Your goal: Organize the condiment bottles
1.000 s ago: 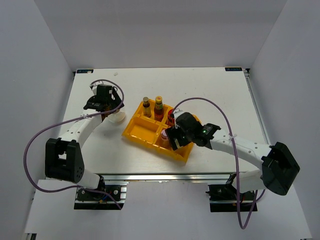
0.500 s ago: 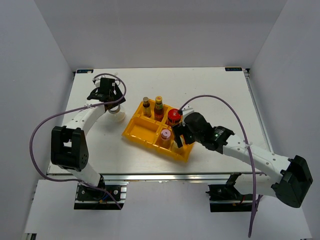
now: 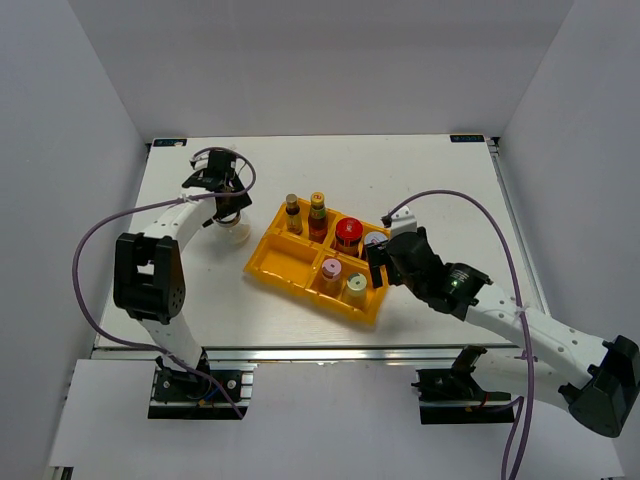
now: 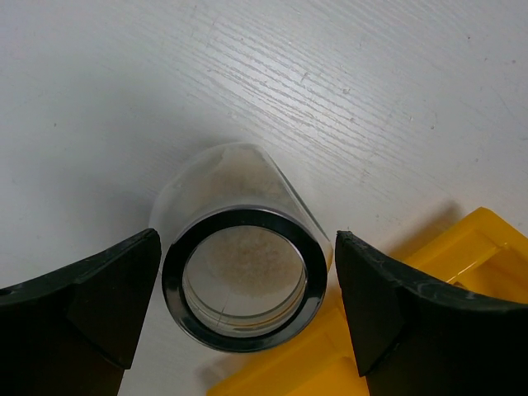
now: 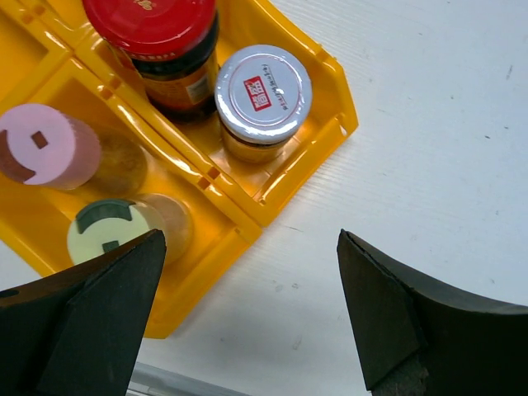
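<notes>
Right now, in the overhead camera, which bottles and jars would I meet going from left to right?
Clear glass jar with white contents, slim brown bottle, slim red bottle, red-capped jar, silver-lidded jar. The pink-capped bottle and pale-yellow-capped bottle overlap these, so omitted.

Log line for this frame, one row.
left pincer: open, straddling glass jar on table | right pincer: open, empty, over tray corner | six bottles in tray
</notes>
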Available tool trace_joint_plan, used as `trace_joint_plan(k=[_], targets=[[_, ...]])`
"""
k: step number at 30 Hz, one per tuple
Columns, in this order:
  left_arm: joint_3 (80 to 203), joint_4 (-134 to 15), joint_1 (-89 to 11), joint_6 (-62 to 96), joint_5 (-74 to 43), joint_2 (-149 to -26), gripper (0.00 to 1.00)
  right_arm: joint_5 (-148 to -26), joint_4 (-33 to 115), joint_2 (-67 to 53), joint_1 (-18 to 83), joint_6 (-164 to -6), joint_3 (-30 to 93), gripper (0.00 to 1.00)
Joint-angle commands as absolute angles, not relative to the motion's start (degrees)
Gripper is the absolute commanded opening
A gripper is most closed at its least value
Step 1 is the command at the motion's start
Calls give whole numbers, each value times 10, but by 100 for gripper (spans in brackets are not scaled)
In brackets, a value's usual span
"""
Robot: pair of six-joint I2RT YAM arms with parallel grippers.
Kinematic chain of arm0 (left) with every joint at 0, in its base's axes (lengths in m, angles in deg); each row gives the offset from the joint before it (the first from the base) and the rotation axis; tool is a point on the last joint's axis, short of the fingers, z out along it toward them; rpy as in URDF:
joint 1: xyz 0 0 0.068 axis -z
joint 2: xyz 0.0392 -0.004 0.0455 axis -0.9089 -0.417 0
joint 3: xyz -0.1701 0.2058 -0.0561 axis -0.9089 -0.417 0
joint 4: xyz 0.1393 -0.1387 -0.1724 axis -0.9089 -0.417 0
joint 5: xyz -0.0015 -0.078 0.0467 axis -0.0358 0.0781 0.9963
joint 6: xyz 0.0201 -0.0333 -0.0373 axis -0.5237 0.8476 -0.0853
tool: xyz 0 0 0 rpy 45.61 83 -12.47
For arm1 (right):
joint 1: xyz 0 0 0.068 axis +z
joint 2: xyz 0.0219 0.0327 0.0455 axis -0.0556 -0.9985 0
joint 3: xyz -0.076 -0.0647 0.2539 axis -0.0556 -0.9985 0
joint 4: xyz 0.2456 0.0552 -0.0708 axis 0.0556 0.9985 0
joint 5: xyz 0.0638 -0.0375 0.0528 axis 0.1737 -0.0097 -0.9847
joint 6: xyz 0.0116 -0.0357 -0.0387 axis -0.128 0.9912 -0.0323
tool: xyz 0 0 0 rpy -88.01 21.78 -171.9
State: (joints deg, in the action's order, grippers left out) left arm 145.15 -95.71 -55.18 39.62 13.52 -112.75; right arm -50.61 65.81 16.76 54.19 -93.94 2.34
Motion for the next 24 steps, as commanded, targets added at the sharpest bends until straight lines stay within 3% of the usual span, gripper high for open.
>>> trace_joint_plan(k=[1,10,11,17,20,21,24], targets=[[1482,-970,-555,403,147,-1133,95,-465,655,174,539,-944,21,90],[1490,-970,-555,399,139,-1138,77,-458,655,173,535,-943,17,89],[1491,-970,-555,397,139,-1138,69,-457,654,174,535,-944,17,89],[1495,-973,-555,390,133,-1136,45,-455,652,174,533,-939,16,89],[1499,-977,-555,382,130,-1126,27,-454,653,175,532,-940,16,89],[1497,-975,-555,381,127,-1122,16,-453,652,176,532,-939,16,89],[1489,-969,-555,374,123,-1095,0,-451,651,177,531,-939,15,89]])
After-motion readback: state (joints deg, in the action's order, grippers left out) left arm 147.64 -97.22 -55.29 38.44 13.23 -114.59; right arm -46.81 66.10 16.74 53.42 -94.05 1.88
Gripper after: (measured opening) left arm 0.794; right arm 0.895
